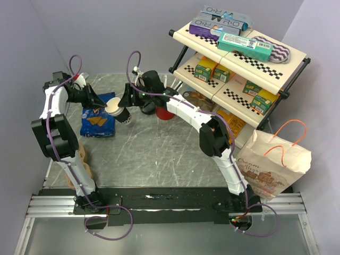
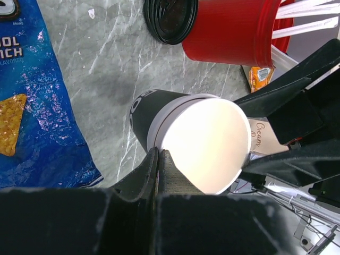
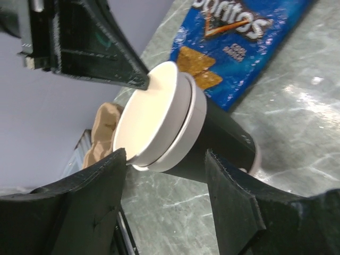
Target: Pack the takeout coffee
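Observation:
The takeout coffee cup [image 1: 121, 113] has a dark sleeve and a cream-white inside, with no lid on. It is tilted, mouth up toward the left arm. My left gripper [image 1: 106, 103] is shut on its rim, one finger inside and one outside [image 2: 158, 151]. The open cup mouth [image 2: 207, 143] shows in the middle of the left wrist view. My right gripper [image 1: 129, 98] is open and straddles the cup [image 3: 159, 111], a finger on each side [image 3: 166, 159]. The round black lid [image 2: 169, 20] lies on the table beside the red cup [image 2: 234, 29].
A blue Doritos bag [image 1: 97, 121] lies left of the cup. The red cup with white straws [image 1: 164, 112] stands behind the right arm. A three-tier shelf [image 1: 239, 58] of boxes stands at the back right. A paper carry bag [image 1: 276, 159] stands at the right. A brown bundle [image 1: 82, 154] lies by the left arm.

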